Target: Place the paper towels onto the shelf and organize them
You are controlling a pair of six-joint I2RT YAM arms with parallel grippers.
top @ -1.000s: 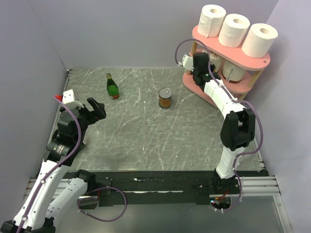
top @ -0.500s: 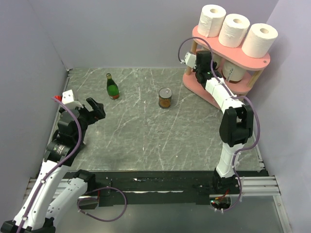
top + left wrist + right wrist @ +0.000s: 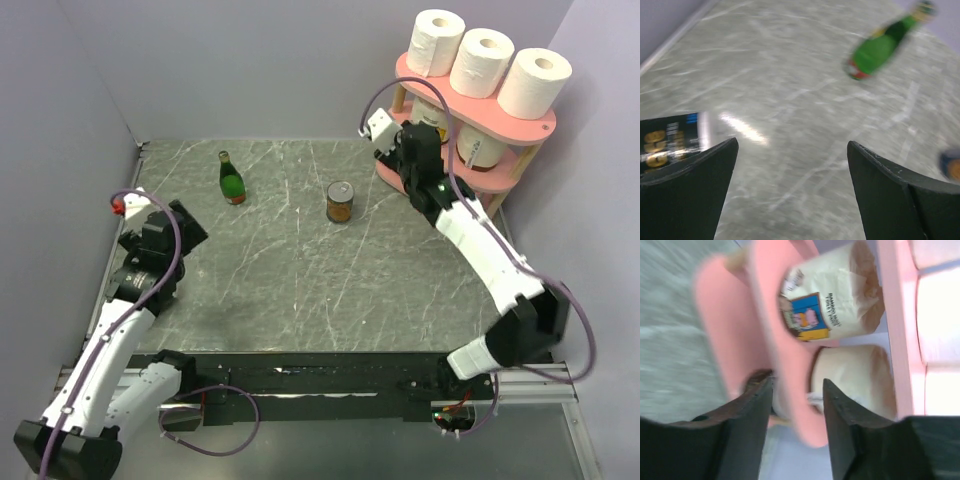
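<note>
Three white paper towels (image 3: 482,62) stand upright in a row on the top board of the pink shelf (image 3: 478,108). On the middle board stand a wrapped roll with a blue label (image 3: 830,300) and a plain one (image 3: 852,375). My right gripper (image 3: 418,138) is at the shelf's left end, level with the middle board. Its jaws (image 3: 797,387) are open with the blurred pink board edge (image 3: 790,370) showing between them, and nothing is held. My left gripper (image 3: 188,222) hovers open and empty over the table's left side (image 3: 792,142).
A green bottle (image 3: 232,178) stands at the back left of the grey marble table and also appears in the left wrist view (image 3: 880,47). A tin can (image 3: 340,202) stands mid-table, left of the shelf. Purple walls close in the back and both sides.
My right gripper has opened beside the middle board, and that arm has stretched out with its elbow swung down to the right. The left arm has drawn back slightly to the left.
</note>
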